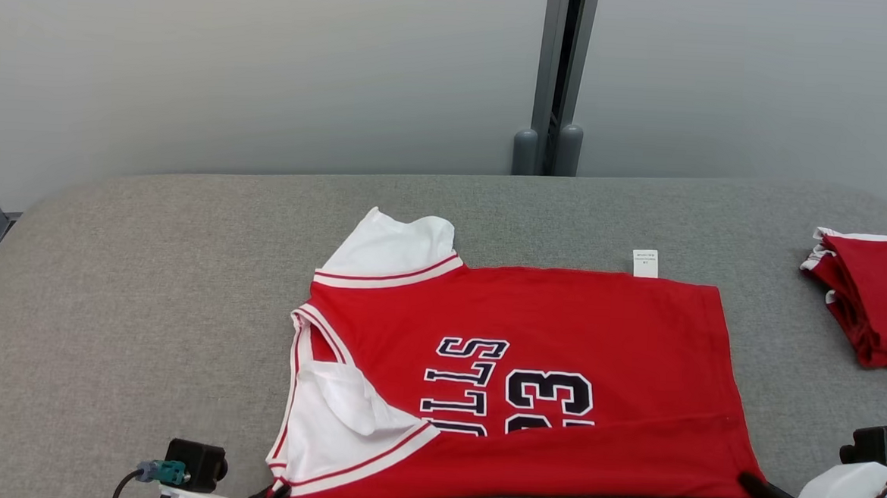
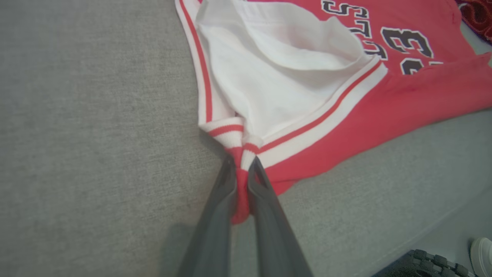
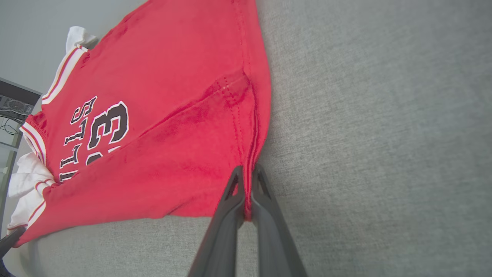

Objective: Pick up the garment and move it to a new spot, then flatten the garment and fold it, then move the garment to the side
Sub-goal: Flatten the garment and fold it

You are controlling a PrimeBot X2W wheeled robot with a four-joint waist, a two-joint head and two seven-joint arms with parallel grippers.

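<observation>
The garment (image 1: 545,338) is laid on the grey padded table (image 1: 145,302), approx. centre of the head view, w/ its near edge doubled over so the lettering is partly covered. It is judged light, soft and limp, not fragile. Sag is expected betw. grip pts, and thin cloth could be lost from a pinch. It is best taken at thick spots, i.e. ribbed trim and hem seam. L gripper (image 2: 241,163) is clamped on the striped sleeve trim at approx. 8 o'clock. R gripper (image 3: 248,175) is pinched shut on the hem corner at approx. 4. The long axis is laid 9–3, neck toward 9, hem toward 3. A white tag (image 1: 645,263) is seen at the 12 edge.
</observation>
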